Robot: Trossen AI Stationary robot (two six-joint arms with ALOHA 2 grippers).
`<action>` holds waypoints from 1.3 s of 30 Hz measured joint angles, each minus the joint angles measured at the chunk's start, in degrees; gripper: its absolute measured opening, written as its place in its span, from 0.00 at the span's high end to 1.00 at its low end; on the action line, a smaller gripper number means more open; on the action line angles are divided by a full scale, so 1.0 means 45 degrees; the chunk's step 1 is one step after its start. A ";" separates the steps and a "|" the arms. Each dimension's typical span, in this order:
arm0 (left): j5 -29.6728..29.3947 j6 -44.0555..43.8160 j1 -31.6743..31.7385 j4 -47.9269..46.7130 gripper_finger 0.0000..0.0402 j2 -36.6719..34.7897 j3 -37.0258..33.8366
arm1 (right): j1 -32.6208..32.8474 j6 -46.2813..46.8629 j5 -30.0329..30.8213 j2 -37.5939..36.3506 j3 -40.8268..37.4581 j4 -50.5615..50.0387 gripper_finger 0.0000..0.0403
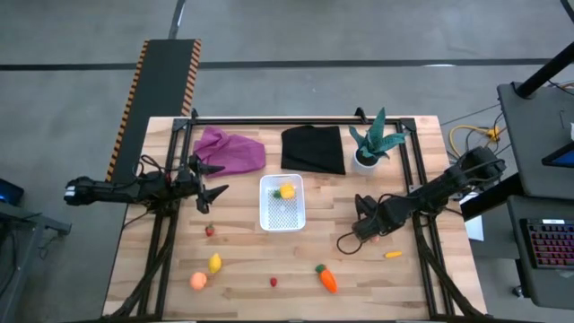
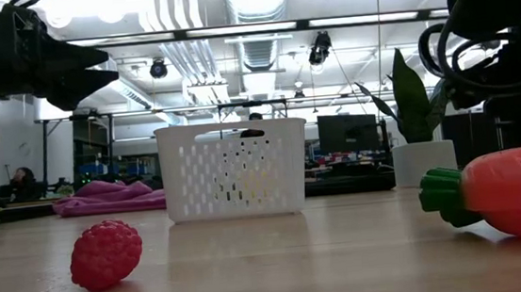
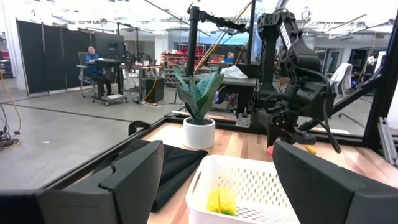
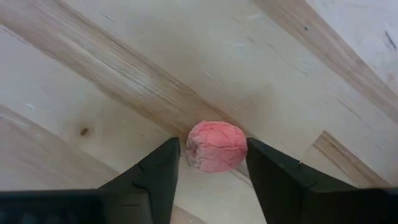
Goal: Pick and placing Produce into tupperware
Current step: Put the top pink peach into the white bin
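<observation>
Pink berry (image 4: 216, 146) sits on the table (image 1: 242, 269) between your right gripper's (image 4: 211, 177) spread fingers; your left gripper (image 1: 211, 190), also spread, hovers beside the tupperware (image 1: 282, 215), which holds a yellow pepper.

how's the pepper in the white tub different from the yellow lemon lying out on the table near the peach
The pepper in the tub sits inside the white tub, at the end nearer the black cloth; the loose lemon lies on the bare table beside the peach. Both are small and yellow.
</observation>
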 joint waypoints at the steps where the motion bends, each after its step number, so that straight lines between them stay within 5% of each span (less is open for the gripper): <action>1: 0.0000 0.0000 0.0000 -0.0002 0.28 0.0009 0.0000 | 0.0000 -0.0030 -0.0004 0.0000 0.0004 0.0022 0.61; 11: 0.0000 0.0001 -0.0002 0.0010 0.28 0.0079 0.0000 | -0.0005 -0.0864 0.0143 -0.0229 0.0269 0.0020 0.83; 18: -0.0005 0.0000 -0.0004 0.0012 0.28 0.0108 0.0000 | -0.0005 -0.1975 0.2682 -0.1045 0.1256 0.0736 0.85; 23: -0.0039 0.0004 -0.0001 0.0011 0.28 0.0108 0.0000 | -0.0012 -0.4538 0.4314 -0.1687 0.1637 0.3920 0.85; 31: -0.0040 0.0004 -0.0004 0.0018 0.28 0.0108 0.0000 | -0.0712 -0.9378 0.4538 -0.1287 0.1651 0.9238 0.85; 39: -0.0044 0.0003 0.0000 0.0046 0.28 0.0060 0.0000 | -0.1670 -1.2337 0.4525 0.0419 0.3192 1.0078 0.85</action>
